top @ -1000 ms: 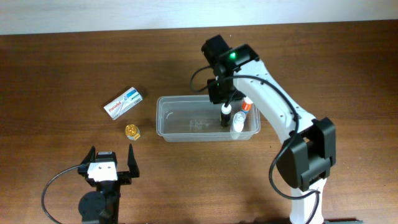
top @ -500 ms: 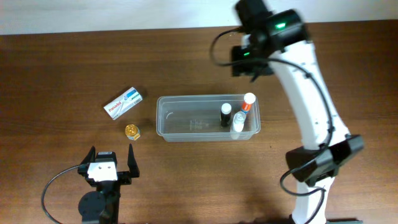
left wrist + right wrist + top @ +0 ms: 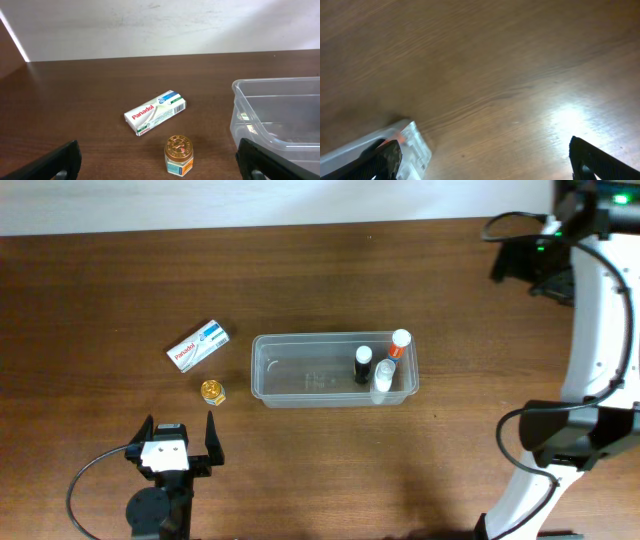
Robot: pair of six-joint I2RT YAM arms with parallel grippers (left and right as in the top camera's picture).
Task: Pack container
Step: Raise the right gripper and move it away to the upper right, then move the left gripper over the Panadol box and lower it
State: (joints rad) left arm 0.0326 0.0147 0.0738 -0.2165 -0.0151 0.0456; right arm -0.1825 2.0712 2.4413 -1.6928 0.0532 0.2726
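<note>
The clear container [image 3: 300, 375] lies mid-table with three small bottles standing at its right end: a white-capped black one [image 3: 362, 365], an orange-and-white-capped one [image 3: 399, 343] and a clear one [image 3: 383, 383]. A white Panadol box [image 3: 199, 346] and a gold-lidded jar [image 3: 212, 391] rest on the table to its left. My left gripper [image 3: 180, 436] sits near the front edge, open and empty; in the left wrist view the jar [image 3: 178, 156] stands just ahead, between the open fingers of this gripper [image 3: 159, 161], with the container's wall [image 3: 270, 115] at right. My right gripper [image 3: 515, 262] hangs open at the far right back, empty.
The right wrist view is blurred; it shows bare wood under the open right gripper [image 3: 487, 160] and a corner of the container [image 3: 410, 145] at lower left. The right arm's white links [image 3: 600, 330] run down the table's right side.
My right gripper opened over the container's right end, left the white-capped black bottle standing inside, then swung up and away to the far right back. The left arm has not moved.
</note>
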